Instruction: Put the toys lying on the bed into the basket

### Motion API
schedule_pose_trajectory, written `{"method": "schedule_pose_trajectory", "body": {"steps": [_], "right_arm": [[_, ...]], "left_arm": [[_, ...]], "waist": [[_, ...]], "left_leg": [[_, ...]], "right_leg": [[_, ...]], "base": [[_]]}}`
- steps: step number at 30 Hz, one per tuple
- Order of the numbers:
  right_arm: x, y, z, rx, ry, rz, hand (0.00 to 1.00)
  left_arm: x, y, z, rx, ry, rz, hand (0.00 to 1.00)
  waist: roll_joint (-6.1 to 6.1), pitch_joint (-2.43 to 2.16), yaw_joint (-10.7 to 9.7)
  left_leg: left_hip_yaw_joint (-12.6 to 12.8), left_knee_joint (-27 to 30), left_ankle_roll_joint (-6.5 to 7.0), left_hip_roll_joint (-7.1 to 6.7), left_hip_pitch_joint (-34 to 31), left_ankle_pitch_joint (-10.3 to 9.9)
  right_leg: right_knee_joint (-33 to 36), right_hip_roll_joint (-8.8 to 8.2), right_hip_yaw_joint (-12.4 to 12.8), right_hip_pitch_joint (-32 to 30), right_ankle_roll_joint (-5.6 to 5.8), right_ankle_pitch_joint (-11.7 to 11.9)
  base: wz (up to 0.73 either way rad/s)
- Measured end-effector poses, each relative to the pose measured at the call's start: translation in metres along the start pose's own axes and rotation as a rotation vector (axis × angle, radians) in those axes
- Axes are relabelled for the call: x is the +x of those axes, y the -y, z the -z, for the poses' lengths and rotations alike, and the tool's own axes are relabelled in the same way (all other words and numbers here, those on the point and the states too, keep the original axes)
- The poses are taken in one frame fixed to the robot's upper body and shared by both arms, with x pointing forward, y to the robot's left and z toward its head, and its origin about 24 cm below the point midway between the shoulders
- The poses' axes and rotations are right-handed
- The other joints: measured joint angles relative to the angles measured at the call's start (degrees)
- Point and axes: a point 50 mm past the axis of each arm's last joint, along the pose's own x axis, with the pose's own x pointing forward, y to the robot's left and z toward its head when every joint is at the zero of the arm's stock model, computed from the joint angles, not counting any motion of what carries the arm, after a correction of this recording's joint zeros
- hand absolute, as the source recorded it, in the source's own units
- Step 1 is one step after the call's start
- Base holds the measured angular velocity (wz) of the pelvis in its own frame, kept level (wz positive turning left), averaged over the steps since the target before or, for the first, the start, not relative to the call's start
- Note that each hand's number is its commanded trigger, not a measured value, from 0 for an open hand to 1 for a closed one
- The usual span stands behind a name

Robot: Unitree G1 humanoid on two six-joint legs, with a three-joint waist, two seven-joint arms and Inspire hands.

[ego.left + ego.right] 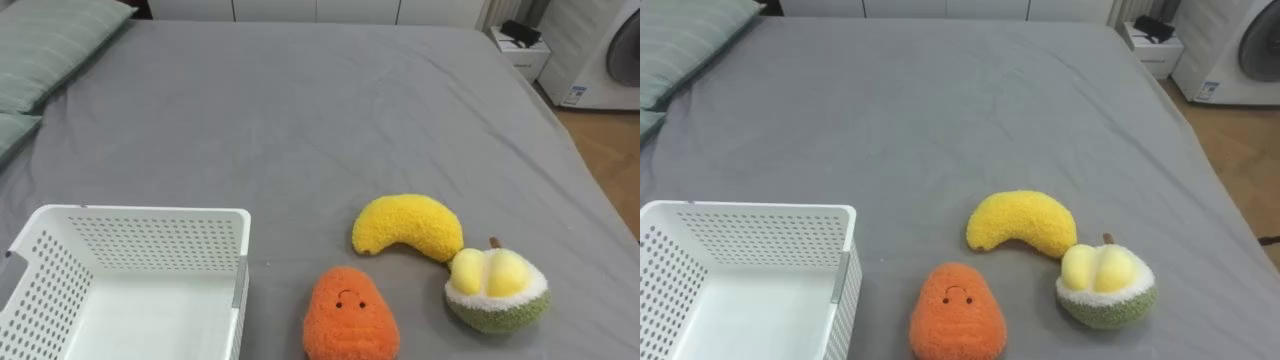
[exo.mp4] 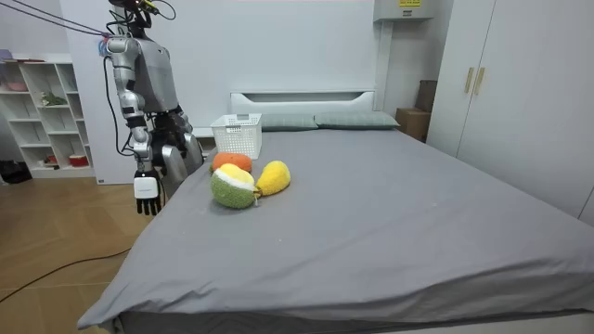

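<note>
Left eye view: carrot (image 1: 350, 315), banana (image 1: 405, 225) and durian (image 1: 497, 288) lie outside white basket (image 1: 140, 213).

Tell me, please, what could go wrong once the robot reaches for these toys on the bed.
The orange toy, banana toy and green toy lie close together, so grasping one may knock another.
They sit near the edge of the bed by the robot and might roll off.
The right hand hangs low beside the bed; rising, it could catch the sheet.
</note>
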Motion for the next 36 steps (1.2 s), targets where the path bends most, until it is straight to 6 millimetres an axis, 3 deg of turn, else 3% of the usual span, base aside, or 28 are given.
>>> {"method": "schedule_pose_trajectory", "body": {"steps": [11, 23, 30, 36], "right_arm": [[0.001, -0.004, 0.011, 0.010, -0.028, -0.017, 0.00], [0.002, -0.006, 0.020, 0.138, -0.052, -0.006, 0.00], [0.002, -0.003, 0.035, 0.437, -0.073, 0.033, 0.00], [0.001, 0.014, 0.038, 0.675, -0.066, 0.115, 0.00]], "left_arm": [[0.000, -0.001, 0.001, 0.016, 0.011, -0.007, 0.00], [0.000, 0.001, 0.008, 0.018, -0.010, -0.003, 0.00], [0.000, -0.007, 0.013, -0.062, -0.027, -0.028, 0.00], [0.000, -0.020, 0.019, -0.141, -0.038, -0.080, 0.00]], "waist": [[0.05, -0.41, -0.9], [-0.05, -0.49, -1.5], [-0.43, -0.48, -1.9], [-1.93, -0.37, -3.0]], "left_leg": [[-0.3, 0.1, 0.01, -0.06, 0.4, 0.0], [0.4, -0.1, 0.01, 0.02, 1.0, 0.0], [0.9, -0.8, 0.00, 0.12, 1.8, 0.0], [1.3, -0.7, -0.01, 0.21, 0.9, 0.0]], "right_leg": [[0.0, -0.19, -0.6, 0.7, 0.01, 0.0], [0.0, -0.07, -0.1, 0.9, 0.01, 0.0], [0.0, 0.12, 0.4, 1.4, -0.01, 0.0], [0.0, 0.24, 0.9, 0.4, -0.04, 0.0]], "base": [[0.01], [-0.01], [-0.03], [-0.04]]}}
